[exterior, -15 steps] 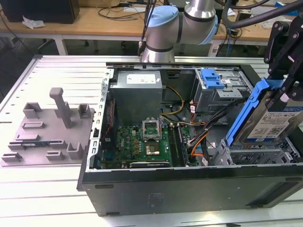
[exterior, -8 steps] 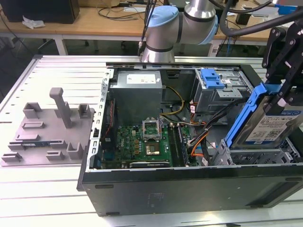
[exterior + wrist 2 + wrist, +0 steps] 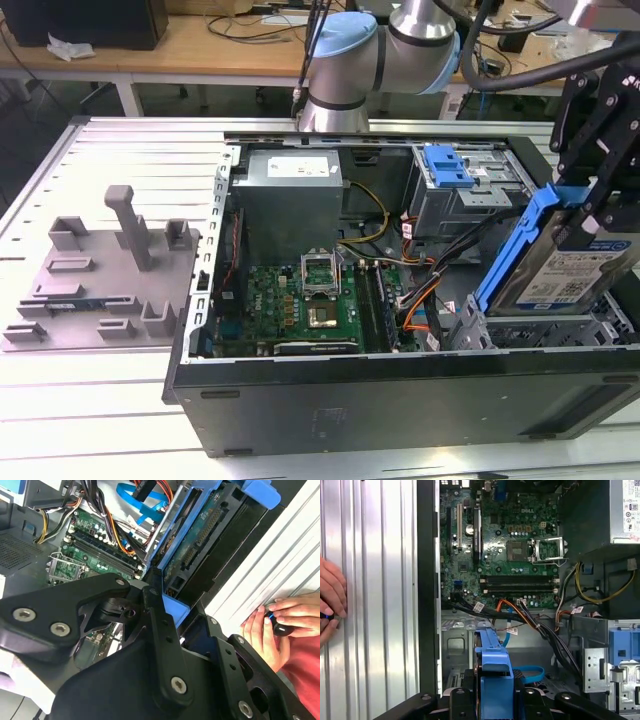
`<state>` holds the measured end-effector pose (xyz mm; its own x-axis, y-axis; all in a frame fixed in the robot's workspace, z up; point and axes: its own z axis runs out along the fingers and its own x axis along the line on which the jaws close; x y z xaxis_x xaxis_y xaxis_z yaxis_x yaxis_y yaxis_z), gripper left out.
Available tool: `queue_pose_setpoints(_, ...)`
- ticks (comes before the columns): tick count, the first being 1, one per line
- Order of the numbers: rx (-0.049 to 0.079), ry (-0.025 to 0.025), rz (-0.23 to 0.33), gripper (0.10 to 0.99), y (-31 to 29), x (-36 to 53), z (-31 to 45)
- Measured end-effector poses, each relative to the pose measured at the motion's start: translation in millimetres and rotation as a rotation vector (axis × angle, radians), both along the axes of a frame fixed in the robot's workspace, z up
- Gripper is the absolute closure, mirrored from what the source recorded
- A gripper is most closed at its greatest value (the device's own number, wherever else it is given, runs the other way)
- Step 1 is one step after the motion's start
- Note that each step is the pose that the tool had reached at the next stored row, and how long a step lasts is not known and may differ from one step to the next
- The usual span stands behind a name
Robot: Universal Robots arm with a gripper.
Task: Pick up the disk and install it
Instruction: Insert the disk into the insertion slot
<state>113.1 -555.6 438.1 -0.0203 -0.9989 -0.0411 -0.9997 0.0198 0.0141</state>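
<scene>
The disk (image 3: 572, 272) is a silver drive with a white-and-blue label in a bright blue bracket. It hangs tilted on edge over the open computer case's corner at the exterior view's right. My gripper (image 3: 592, 205) is shut on its upper edge. In the second wrist view the disk (image 3: 201, 536) shows its green circuit side and blue frame, with my gripper (image 3: 167, 605) clamped on the bracket's end. In the first wrist view the blue bracket (image 3: 494, 662) runs out from my gripper (image 3: 495, 696) above the case floor.
The open case holds a grey power supply (image 3: 290, 195), a green motherboard (image 3: 300, 300), orange and black cables (image 3: 420, 300) and a drive cage with a blue latch (image 3: 447, 165). A grey fixture (image 3: 110, 270) lies on the slatted table. A person's hand (image 3: 280, 617) rests beside the case.
</scene>
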Motion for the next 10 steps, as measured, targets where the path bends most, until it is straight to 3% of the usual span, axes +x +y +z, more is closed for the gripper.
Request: queue_pose_setpoints(10,0.000,0.0000,0.000,0.718,-1.0,0.0,-11.6)
